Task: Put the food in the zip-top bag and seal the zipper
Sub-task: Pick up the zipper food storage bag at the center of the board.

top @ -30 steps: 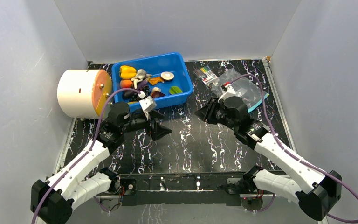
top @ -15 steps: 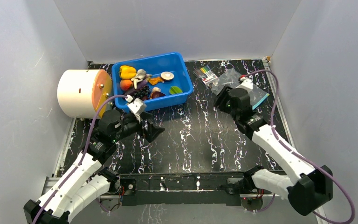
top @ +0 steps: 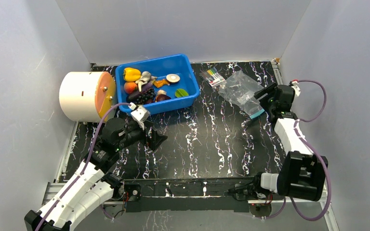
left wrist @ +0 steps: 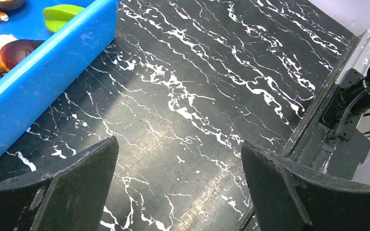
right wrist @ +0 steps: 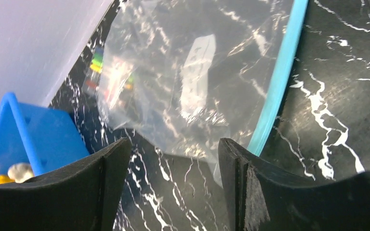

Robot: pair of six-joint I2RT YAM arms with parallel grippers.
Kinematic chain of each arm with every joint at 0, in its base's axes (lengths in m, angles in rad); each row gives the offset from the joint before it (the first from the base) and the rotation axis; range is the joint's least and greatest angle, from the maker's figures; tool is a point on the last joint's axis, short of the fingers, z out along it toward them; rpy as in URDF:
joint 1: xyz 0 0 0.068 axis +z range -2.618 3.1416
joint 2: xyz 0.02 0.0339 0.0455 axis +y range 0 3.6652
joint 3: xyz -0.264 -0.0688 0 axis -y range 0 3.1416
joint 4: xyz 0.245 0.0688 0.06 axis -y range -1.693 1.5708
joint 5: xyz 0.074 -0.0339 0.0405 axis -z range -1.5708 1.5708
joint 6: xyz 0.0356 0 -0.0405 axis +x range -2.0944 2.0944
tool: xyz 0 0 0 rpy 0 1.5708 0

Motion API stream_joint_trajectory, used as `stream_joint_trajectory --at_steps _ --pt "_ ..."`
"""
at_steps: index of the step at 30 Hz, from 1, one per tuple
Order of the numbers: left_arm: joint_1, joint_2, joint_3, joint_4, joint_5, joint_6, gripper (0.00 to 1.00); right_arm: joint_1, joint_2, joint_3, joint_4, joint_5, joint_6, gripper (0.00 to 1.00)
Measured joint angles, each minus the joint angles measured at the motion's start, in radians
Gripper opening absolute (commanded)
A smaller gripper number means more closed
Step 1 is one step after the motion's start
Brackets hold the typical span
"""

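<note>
With nothing bagged yet, the food (top: 147, 86) lay in the blue bin (top: 176, 103) on the desk (top: 207, 144), the zip-top bag (top: 238, 89) lay flat and empty at far right, its zipper (right wrist: 277, 82) beside the right gripper (right wrist: 168, 187), which, like the left gripper (left wrist: 178, 187), was spread wide and held nothing.

One blue bin (top: 173, 104) at the bench's far edge holds about nine toy foods (top: 160, 83), among them one yellow pepper (top: 131, 74), one orange fruit (top: 130, 87), one purple eggplant (top: 147, 88), one bunch of dark grapes (top: 144, 96) and one green slice (top: 181, 92); the heap is too crowded for a firm tally. Near the far right corner lie one clear zip-top bag (top: 240, 88) with one teal zipper (right wrist: 279, 82) and one packet of markers (top: 214, 76). One white drum (top: 79, 96) sits at the left edge. Two robot arms, left arm (top: 84, 173) and right arm (top: 289, 135), rise from the near edge.
</note>
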Motion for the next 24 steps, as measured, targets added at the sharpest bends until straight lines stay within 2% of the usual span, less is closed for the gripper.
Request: stream_joint_trajectory --at_steps 6,9,16,24 --pt "0.0 -0.021 -0.024 0.0 -0.014 0.003 0.98 -0.104 0.13 0.0 0.095 -0.091 0.058 0.68" --pt "0.0 -0.024 -0.026 0.0 -0.016 0.004 0.98 -0.134 0.177 -0.006 0.125 -0.121 0.094 0.72" --pt "0.0 -0.024 -0.028 0.001 -0.016 0.008 0.98 -0.224 0.179 -0.113 0.21 -0.131 0.185 0.75" --pt "0.0 -0.023 -0.028 0.001 -0.015 0.012 0.98 -0.247 0.239 -0.157 0.335 -0.203 0.224 0.67"
